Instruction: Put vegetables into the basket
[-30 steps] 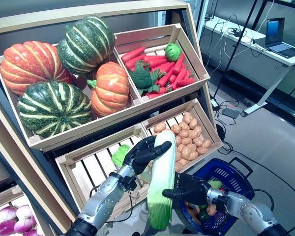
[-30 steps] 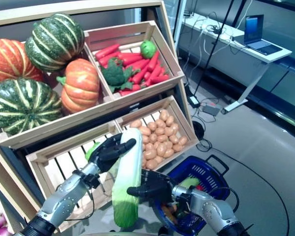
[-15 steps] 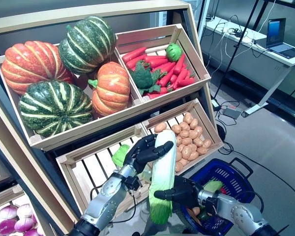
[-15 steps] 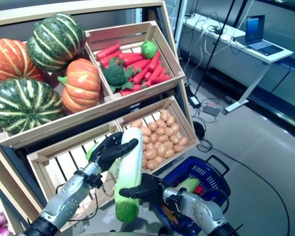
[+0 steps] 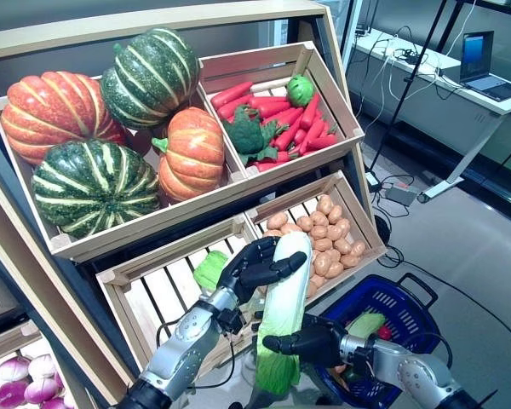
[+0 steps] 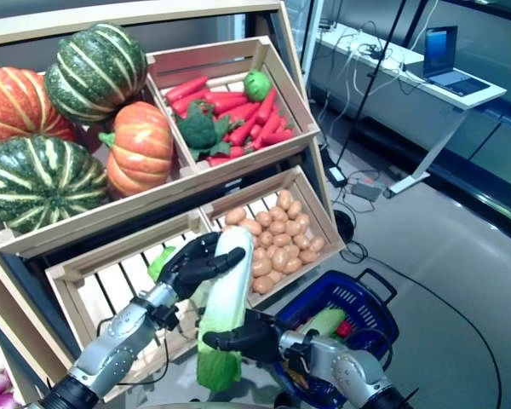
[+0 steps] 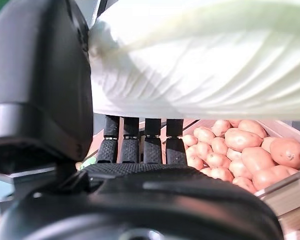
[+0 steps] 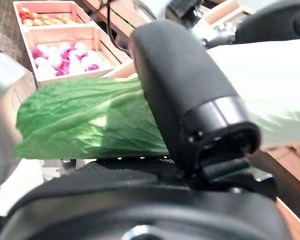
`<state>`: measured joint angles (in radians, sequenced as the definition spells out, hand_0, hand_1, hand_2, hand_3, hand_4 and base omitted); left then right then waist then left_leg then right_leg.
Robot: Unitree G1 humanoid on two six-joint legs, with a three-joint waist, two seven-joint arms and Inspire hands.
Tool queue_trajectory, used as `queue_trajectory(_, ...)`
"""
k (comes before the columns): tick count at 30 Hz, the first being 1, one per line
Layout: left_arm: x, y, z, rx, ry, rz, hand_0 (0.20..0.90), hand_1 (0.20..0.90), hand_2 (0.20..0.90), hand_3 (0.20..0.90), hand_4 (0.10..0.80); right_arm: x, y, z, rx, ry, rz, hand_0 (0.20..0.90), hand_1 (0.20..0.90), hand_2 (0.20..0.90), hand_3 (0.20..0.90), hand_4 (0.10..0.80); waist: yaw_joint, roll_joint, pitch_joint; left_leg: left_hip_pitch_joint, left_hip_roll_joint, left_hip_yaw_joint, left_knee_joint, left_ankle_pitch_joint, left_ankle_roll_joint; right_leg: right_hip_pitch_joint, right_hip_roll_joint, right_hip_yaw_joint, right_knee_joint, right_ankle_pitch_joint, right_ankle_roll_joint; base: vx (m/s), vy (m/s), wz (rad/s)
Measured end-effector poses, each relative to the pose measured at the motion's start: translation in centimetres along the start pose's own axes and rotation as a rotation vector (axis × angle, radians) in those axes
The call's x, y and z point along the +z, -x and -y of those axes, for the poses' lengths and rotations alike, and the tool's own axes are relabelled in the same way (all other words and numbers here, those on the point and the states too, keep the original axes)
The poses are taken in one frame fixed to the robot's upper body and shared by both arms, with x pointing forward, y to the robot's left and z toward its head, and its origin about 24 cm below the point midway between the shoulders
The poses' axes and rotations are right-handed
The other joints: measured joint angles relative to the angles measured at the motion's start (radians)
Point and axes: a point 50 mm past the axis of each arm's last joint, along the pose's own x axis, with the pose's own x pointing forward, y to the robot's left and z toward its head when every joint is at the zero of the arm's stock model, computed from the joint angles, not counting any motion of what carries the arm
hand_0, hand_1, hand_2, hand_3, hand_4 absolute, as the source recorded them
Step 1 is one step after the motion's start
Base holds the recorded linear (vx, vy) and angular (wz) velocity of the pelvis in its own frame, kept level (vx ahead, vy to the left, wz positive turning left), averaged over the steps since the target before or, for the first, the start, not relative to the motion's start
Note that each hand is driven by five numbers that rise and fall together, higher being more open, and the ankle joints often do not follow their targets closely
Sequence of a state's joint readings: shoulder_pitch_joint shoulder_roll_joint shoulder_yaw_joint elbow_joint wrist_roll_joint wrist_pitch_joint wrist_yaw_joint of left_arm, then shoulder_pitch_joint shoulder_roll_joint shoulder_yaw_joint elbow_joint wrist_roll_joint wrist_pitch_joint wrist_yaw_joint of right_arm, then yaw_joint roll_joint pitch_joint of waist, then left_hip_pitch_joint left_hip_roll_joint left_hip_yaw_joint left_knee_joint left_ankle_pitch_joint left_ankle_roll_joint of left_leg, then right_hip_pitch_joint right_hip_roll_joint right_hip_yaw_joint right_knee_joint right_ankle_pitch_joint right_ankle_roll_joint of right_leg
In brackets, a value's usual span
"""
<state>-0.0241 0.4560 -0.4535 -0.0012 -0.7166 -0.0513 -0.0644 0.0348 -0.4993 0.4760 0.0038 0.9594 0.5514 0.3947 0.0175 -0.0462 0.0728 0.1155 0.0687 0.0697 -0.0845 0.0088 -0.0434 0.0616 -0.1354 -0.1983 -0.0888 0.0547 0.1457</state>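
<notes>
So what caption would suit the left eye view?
The left hand holds, and the right hand closes on, a long cabbage upright beside the blue basket.

the right hand [image 5: 305, 342] has slid left under the napa cabbage [image 5: 281, 313] - it now sits beneath the stalk. the cabbage's white end has shifted right and sunk slightly. the left hand [image 5: 254, 266] has stayed at the same height.
</notes>
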Motion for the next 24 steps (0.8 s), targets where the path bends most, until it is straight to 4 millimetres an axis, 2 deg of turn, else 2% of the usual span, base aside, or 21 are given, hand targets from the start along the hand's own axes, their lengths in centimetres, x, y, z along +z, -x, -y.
queue_trajectory(12,0.08,0.01,-0.16,0.007,0.027,0.001,0.300,0.300,0.300,0.300,0.400,-0.03,-0.01,-0.01,-0.001,-0.003,0.003,0.300,0.300,0.300,0.300,0.400,0.000,-0.001,-0.001,0.000,0.000,0.000,0.000,0.000,0.000,0.001,0.000,0.000,0.000,0.000,0.000,0.000,0.000,0.00)
queue_trajectory(13,0.07,0.01,-0.15,0.007,0.030,0.000,0.389,0.389,0.389,0.389,0.460,-0.05,-0.01,-0.01,-0.002,-0.003,0.003,0.300,0.300,0.300,0.300,0.400,-0.001,-0.001,-0.001,0.001,0.000,0.000,0.000,0.000,0.000,0.001,0.000,0.000,0.000,0.000,0.000,0.000,0.000,0.00)
queue_trajectory(14,0.05,0.01,-0.18,0.008,0.034,-0.003,0.745,0.745,0.745,0.745,0.696,-0.05,-0.01,0.00,-0.002,-0.003,0.003,0.300,0.300,0.300,0.300,0.400,-0.001,-0.001,-0.001,0.001,0.000,0.000,0.000,0.000,0.000,0.001,0.000,0.000,0.000,0.000,0.000,0.000,0.000,0.00)
queue_trajectory(15,0.03,0.01,-0.21,0.009,0.037,-0.007,0.900,0.900,0.900,0.900,0.800,-0.06,0.00,0.01,-0.004,-0.004,0.003,0.300,0.300,0.300,0.300,0.400,-0.001,-0.001,-0.001,0.001,0.000,0.000,0.000,0.000,0.000,0.002,0.000,0.000,0.000,0.000,0.000,0.000,0.000,0.00)
queue_trajectory(20,-0.16,0.01,-0.12,0.001,0.063,-0.022,0.900,0.900,0.900,0.900,0.800,0.14,0.12,0.38,-0.052,0.001,0.020,0.300,0.300,0.300,0.300,0.400,-0.001,-0.001,-0.001,0.002,0.000,0.000,0.000,0.000,0.000,0.002,0.000,0.000,0.000,0.000,0.000,0.000,0.000,0.00)
queue_trajectory(24,-0.26,-0.11,0.50,-0.056,0.168,-0.024,0.900,0.900,0.900,0.900,0.800,0.79,0.17,0.46,-0.026,-0.104,0.113,0.300,0.300,0.300,0.300,0.400,0.000,-0.001,-0.001,0.002,0.000,0.000,0.000,0.000,0.000,0.002,0.000,0.000,0.000,0.000,0.000,0.000,0.000,0.00)
